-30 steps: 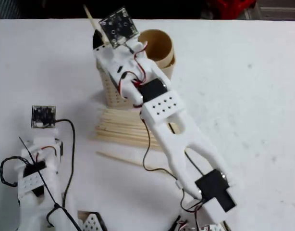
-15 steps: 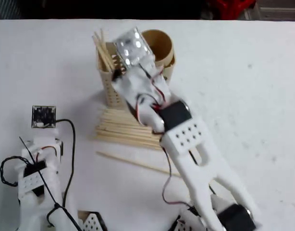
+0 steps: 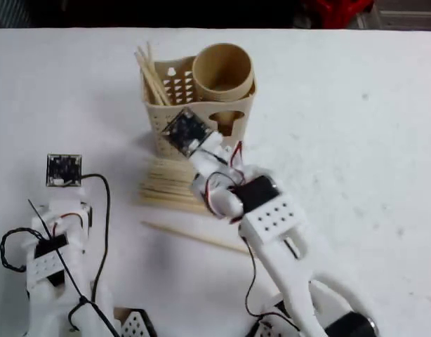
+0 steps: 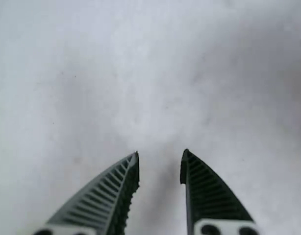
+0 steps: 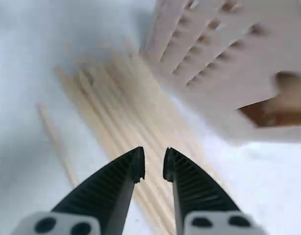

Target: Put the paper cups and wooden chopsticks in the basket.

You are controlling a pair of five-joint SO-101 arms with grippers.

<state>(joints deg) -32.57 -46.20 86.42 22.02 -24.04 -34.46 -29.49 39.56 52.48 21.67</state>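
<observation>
Hovering over the pile of chopsticks (image 3: pixel 164 189), the right gripper (image 5: pixel 153 166) is slightly parted and empty.
It sits at the basket's (image 3: pixel 159 116) 6 o'clock side, probably lined up for the next pick. Inside the basket, at the table's (image 3: pixel 356 140) 12 o'clock, stand a paper cup (image 3: pixel 222 70) and a few leaning sticks (image 3: pixel 149 70). A stray chopstick (image 3: pixel 194 237) lies at the pile's 6 o'clock. The basket wall stands close ahead of it. Near 8 o'clock the left gripper (image 4: pixel 159 159) hangs parted, holding nothing.

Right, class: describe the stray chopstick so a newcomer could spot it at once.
On the white table find the cream basket with a pile of wooden chopsticks at its base. On the pile's side away from the basket lies one chopstick, alone and apart from that pile.
</observation>
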